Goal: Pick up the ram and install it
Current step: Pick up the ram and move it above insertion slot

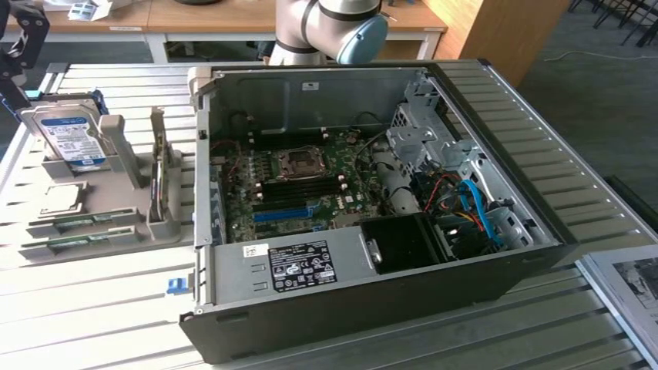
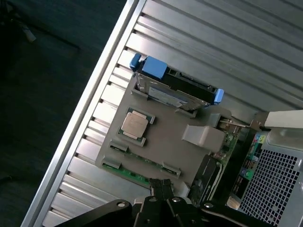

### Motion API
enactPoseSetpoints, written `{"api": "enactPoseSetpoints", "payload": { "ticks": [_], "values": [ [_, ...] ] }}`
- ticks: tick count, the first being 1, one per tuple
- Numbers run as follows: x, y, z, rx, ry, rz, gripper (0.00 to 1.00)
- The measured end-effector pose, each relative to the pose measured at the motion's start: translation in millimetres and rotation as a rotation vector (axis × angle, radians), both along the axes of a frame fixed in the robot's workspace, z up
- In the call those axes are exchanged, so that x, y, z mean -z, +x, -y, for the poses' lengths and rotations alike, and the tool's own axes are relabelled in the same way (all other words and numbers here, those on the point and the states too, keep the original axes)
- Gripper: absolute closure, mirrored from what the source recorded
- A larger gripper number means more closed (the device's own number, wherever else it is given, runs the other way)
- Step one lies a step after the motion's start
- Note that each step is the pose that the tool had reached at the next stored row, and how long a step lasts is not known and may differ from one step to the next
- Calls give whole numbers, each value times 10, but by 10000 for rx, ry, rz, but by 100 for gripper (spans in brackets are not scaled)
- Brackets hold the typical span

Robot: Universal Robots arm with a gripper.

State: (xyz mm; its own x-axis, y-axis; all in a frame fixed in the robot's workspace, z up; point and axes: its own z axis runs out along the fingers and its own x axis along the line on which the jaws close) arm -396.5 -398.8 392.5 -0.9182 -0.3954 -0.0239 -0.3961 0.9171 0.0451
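Observation:
The ram (image 1: 80,222) is a thin green stick lying flat in a grey fixture (image 1: 123,231) on the table, at the exterior view's left. A second green stick (image 1: 67,244) lies just in front of it. In the wrist view, a green ram edge (image 2: 135,176) shows along the fixture's (image 2: 161,142) border. My gripper (image 2: 161,187) hangs above that border with its black fingers together, shut on nothing. The open computer case (image 1: 340,308) lies on its side mid-table, with the motherboard (image 1: 298,185) exposed.
The fixture also holds an upright hard drive (image 1: 72,139) (image 2: 175,90), a silver CPU (image 1: 62,199) (image 2: 134,124) and an upright card (image 1: 156,181). The arm's body (image 1: 329,31) rises behind the case. The table's edge (image 2: 94,94) drops to dark floor.

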Motion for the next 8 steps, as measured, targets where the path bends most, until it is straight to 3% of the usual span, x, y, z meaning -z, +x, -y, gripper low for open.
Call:
{"api": "enactPoseSetpoints", "payload": {
  "ticks": [8],
  "values": [
    [2,0,0,-733,0,0,90]
  ]
}}
